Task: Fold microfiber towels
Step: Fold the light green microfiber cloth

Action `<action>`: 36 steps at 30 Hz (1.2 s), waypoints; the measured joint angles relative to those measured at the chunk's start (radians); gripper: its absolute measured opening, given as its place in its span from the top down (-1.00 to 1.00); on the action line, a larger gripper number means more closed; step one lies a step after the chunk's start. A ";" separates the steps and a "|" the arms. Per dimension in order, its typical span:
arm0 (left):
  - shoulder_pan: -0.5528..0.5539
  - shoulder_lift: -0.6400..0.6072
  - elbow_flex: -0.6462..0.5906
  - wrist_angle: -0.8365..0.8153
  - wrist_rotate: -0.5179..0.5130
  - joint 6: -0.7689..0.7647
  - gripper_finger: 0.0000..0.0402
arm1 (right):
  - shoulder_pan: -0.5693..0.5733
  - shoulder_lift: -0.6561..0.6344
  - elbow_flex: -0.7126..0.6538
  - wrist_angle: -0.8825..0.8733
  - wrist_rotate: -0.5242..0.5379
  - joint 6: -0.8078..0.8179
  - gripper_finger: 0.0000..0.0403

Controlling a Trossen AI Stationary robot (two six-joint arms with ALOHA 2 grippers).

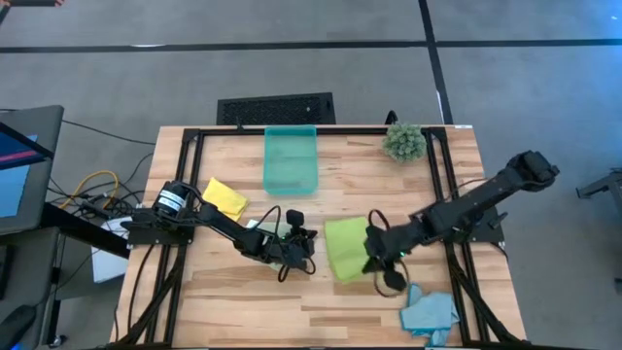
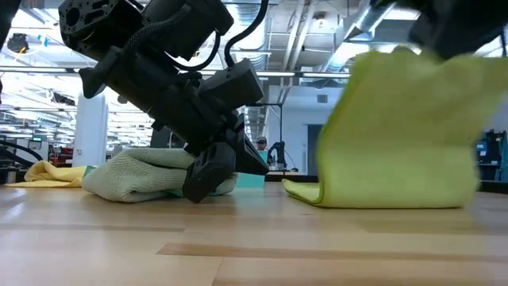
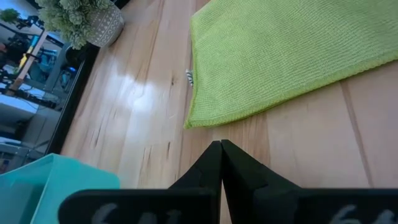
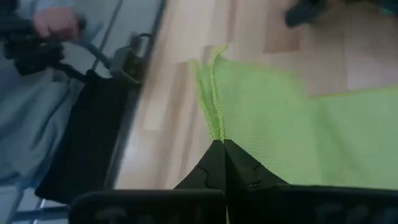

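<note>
Right pincer [image 4: 219,144] is clamped on the lime towel's [image 1: 346,249] edge, lifted mid-desk below the bin [image 1: 291,160]; carry it flat across, match edges before letting go, while the left pincer [image 3: 221,146], shut and empty, waits just beside the towel.

We list, in the high view: bin [image 1: 291,160] upper centre of table [image 1: 243,301]; plant [image 1: 403,142] upper right; one towel [image 1: 225,197] left; another [image 1: 344,249] centre; a third [image 1: 429,313] lower right corner.
</note>
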 joint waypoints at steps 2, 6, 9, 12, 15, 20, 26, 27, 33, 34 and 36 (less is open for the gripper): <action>0.000 0.000 0.000 0.000 0.000 0.000 1.00 | 0.020 -0.008 0.000 0.003 0.062 0.023 0.96; 0.000 0.000 0.000 0.001 0.000 0.000 1.00 | -0.014 -0.010 0.000 -0.030 0.172 0.033 0.96; 0.000 0.000 0.000 0.001 0.000 0.000 1.00 | -0.084 0.009 0.000 -0.051 0.210 0.011 0.96; 0.001 0.000 0.000 0.001 0.000 0.000 1.00 | -0.160 0.043 0.000 -0.056 0.185 -0.053 0.96; 0.001 0.000 0.000 0.000 0.000 0.000 1.00 | -0.224 0.101 0.000 -0.029 0.119 -0.093 0.96; 0.001 0.000 0.000 -0.009 0.000 -0.001 1.00 | -0.291 0.193 0.000 -0.005 0.106 -0.126 0.96; 0.001 0.000 0.000 -0.011 0.000 -0.001 1.00 | -0.327 0.215 0.000 -0.004 0.121 -0.136 0.96; 0.001 0.000 0.000 -0.012 0.000 -0.001 1.00 | -0.327 0.209 0.000 -0.008 0.121 -0.136 0.96; 0.001 0.000 0.000 -0.013 0.000 -0.001 1.00 | -0.311 0.171 0.000 -0.005 0.208 -0.136 0.96; 0.001 0.000 0.000 -0.013 0.000 -0.001 1.00 | -0.311 0.172 0.000 -0.006 0.218 -0.136 0.96; 0.001 0.000 0.000 -0.014 0.000 -0.001 1.00 | -0.313 0.184 0.000 -0.001 0.222 -0.136 0.96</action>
